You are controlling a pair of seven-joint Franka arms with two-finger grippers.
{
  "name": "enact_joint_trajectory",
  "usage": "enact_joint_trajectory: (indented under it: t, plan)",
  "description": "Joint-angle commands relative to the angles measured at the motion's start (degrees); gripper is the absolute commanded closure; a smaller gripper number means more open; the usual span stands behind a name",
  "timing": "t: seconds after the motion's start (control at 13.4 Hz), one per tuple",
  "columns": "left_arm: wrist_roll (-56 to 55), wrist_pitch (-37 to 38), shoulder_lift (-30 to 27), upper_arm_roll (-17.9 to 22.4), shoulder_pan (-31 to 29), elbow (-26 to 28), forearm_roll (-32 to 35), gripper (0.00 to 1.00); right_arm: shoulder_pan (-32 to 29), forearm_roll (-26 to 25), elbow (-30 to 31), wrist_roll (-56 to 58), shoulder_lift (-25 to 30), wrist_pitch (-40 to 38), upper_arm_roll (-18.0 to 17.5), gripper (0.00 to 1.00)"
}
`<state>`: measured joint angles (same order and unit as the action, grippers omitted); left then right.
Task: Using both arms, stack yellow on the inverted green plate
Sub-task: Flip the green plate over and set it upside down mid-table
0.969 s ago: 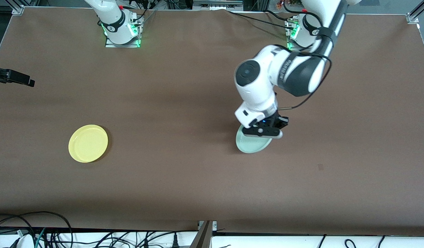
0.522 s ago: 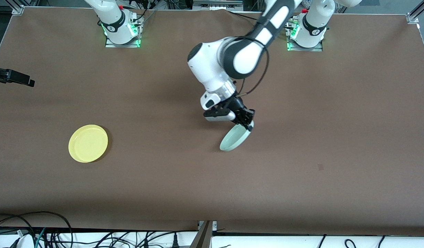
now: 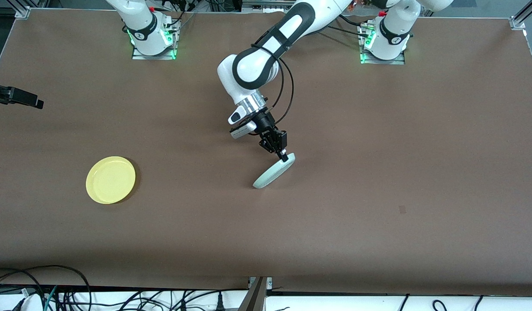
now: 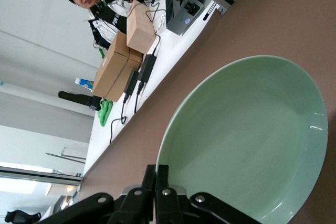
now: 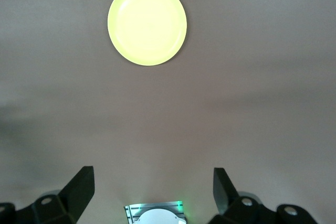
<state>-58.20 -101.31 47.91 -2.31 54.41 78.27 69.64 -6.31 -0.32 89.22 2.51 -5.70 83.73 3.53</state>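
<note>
The yellow plate [image 3: 111,179] lies hollow side up on the table toward the right arm's end; it also shows in the right wrist view [image 5: 147,23]. My left gripper [image 3: 284,158] is over the table's middle, shut on the rim of the pale green plate [image 3: 273,172]. The plate hangs steeply tilted, almost on edge, its low edge close to the table. In the left wrist view my left gripper [image 4: 161,168] pinches the rim, and the green plate [image 4: 247,140] turns its hollow side to the camera. My right gripper [image 5: 152,171] is open and empty, high above the table near its own base.
The brown table [image 3: 378,194] spreads wide around both plates. My right gripper [image 3: 15,97] juts in high over the table's edge at the right arm's end. Cables [image 3: 76,293] lie along the edge nearest the front camera.
My left arm has swung toward the right arm's end with the green plate, which has tilted from nearly flat to almost on edge. The yellow plate has not moved.
</note>
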Motion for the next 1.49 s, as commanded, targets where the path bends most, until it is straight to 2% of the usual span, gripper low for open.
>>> enact_joint_trajectory:
  t: [0.0,0.3,0.37,0.45,0.52,0.67,0.75,0.89,1.12,1.27,1.42]
  plan:
    - [-0.3,1.7,1.9,0.8,3.0,-2.2,1.5,1.0,0.0,-0.1,-0.5,-0.5,0.2,-1.0,0.0,0.0]
    - [-5.4,3.2,4.6,0.6,8.4,-2.2,0.7,1.0,0.0,-0.1,-0.6,-0.6,0.2,-1.0,0.0,0.0]
    - [-5.3,3.2,4.5,0.5,9.4,-2.2,0.6,0.93,0.0,-0.1,-0.5,-0.5,0.2,-1.0,0.0,0.0]
    - [-4.9,3.2,4.0,0.1,9.4,-2.2,0.3,0.65,0.0,-0.1,-0.5,-0.5,0.2,-1.0,0.1,0.0]
    - [-4.9,3.1,3.9,-0.1,9.4,-2.3,0.2,0.01,0.0,-0.1,-0.5,-0.5,0.2,-1.0,0.1,0.0]
    - [-4.9,2.0,3.7,-0.7,9.4,-2.5,-0.2,0.0,-0.1,-0.1,-0.5,-0.5,0.2,-1.0,0.1,0.0]
    - [-5.3,0.9,3.7,-2.3,9.2,-2.5,-2.3,0.0,-0.1,-0.1,-0.5,-0.5,0.2,-1.0,0.1,0.0]
    - [-6.6,-4.5,3.7,-4.7,9.1,-2.5,-6.4,0.0,-0.1,-0.1,-0.5,-0.5,0.2,-1.0,0.2,0.0]
    - [-12.6,-13.3,3.5,-5.5,9.0,-2.4,-10.4,0.0,-0.1,-0.1,-0.5,-0.5,0.2,-1.0,0.2,0.0]
    - [-14.7,-18.2,2.6,-5.5,8.4,-2.5,-16.9,0.0,-0.1,-0.1,-0.5,-0.5,0.1,-1.0,0.2,0.0]
    - [-13.1,-20.9,0.2,-6.6,3.3,-2.3,-22.8,0.0,-0.4,-0.1,-0.5,-0.2,-0.2,-1.0,0.2,0.0]
